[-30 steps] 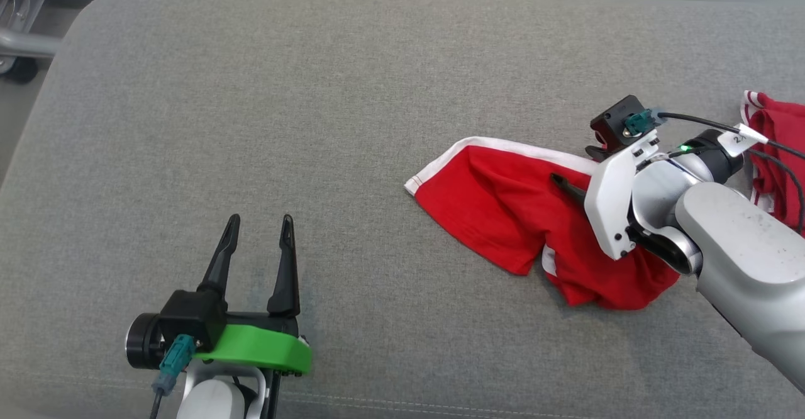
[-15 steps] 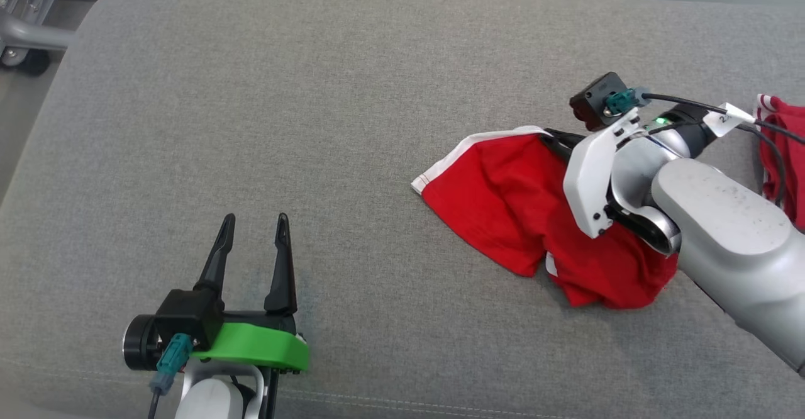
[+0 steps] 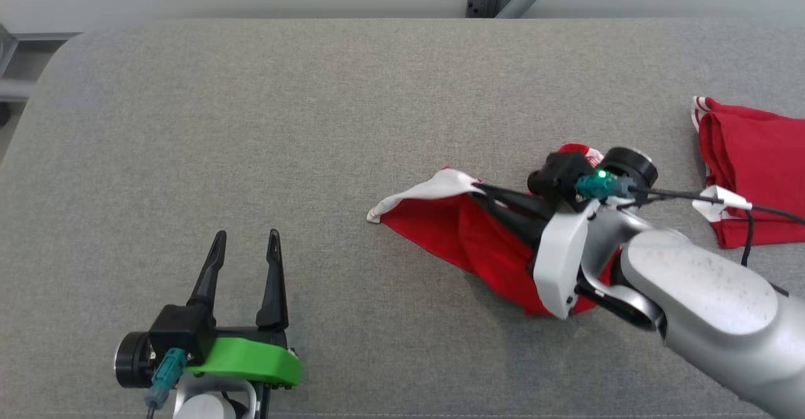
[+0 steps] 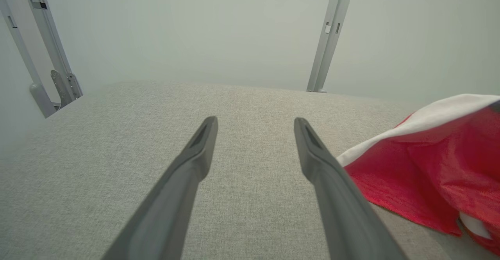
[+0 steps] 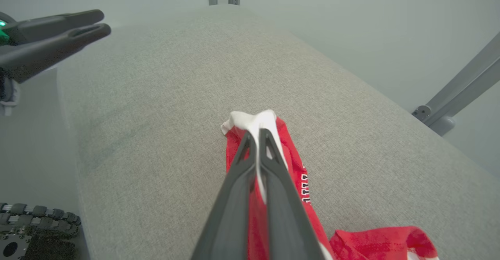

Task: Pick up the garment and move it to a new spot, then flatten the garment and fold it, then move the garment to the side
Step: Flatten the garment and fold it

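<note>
Head view. At lower left the left gripper [image 3: 246, 235], fingers pointing up the picture and spread wide, with nothing between them but the grey padded surface [image 3: 314, 111]. Right of the middle the right gripper [image 3: 481, 189], coming in from lower right on a pale arm, fingers pressed together and pinching the white band [image 3: 434, 189] of the red garment [image 3: 459, 236]. Band drawn up toward the fingertips, red cloth falling from it in folds and partly hidden under the wrist. Left corner of the band low, near the surface, well apart from the left gripper. At far right another red cloth [image 3: 755, 155] with white trim, lying flat, apart from the garment. Thin black cable [image 3: 679, 194] from the right wrist passing in front of it.

Left wrist view. Own fingers far apart, bare surface between them, nothing gripped. At the right edge the garment, white band on top rising to the right, red part below touching the surface. Behind the surface grey metal posts [image 4: 330, 37] before a pale wall.

Right wrist view. Own fingers closed, almost touching, white band bunched at the tips and squeezed between them. Red cloth hanging below along the fingers, with a strip of small black-and-white print [image 5: 304, 186]. More red cloth at bottom right on the surface; cannot tell if the same piece. At upper left the fingers of the left gripper.
</note>
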### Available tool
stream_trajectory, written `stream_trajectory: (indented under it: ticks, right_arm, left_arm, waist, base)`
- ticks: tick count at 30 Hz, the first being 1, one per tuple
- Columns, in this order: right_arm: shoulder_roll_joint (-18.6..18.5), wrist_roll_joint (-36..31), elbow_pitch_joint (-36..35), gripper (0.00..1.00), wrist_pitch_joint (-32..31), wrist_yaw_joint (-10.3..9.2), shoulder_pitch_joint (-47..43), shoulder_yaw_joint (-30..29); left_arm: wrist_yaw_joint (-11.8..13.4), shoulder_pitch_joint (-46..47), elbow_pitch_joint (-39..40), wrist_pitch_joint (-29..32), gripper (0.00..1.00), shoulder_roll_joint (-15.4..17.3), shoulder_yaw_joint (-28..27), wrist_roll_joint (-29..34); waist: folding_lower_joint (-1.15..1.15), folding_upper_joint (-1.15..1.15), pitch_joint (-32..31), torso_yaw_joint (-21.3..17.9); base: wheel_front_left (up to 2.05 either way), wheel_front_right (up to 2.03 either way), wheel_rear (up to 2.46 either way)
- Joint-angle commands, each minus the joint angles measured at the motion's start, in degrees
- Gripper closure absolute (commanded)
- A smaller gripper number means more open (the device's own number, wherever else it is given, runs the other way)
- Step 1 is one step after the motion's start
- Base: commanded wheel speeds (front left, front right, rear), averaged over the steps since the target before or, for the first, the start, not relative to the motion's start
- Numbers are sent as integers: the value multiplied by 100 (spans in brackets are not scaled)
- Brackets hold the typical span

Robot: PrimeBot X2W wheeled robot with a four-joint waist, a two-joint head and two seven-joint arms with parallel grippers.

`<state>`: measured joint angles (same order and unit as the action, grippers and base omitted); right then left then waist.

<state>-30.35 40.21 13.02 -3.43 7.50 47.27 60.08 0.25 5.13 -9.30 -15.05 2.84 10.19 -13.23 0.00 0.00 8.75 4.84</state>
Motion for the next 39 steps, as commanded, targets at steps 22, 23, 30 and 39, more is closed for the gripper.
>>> stream_trajectory:
  ticks: [22,23,30,39]
  right_arm:
    - [981,-1364,242,0,968,-3,-2842,-1388]
    - [1017,-1405,250,0,1004,-3,-2886,-1472]
    - [1169,-1621,34,0,1196,-3,-3221,-2116]
    - [1549,-2353,-533,0,1427,-3,-3851,-3757]
  left_arm:
    - [-98,-218,-61,-15,0,12,-4,131]
    - [-99,-217,-62,-15,0,12,-6,133]
    - [-110,-218,-60,-15,0,12,-29,147]
    - [-117,-193,-65,-15,0,12,-69,162]
  waist:
    - [0,0,-202,-453]
    - [0,0,-206,-461]
    - [0,0,-238,-532]
    - [0,0,-277,-629]
  base:
    - [0,0,0]
    - [0,0,0]
    - [0,0,0]
    - [0,0,0]
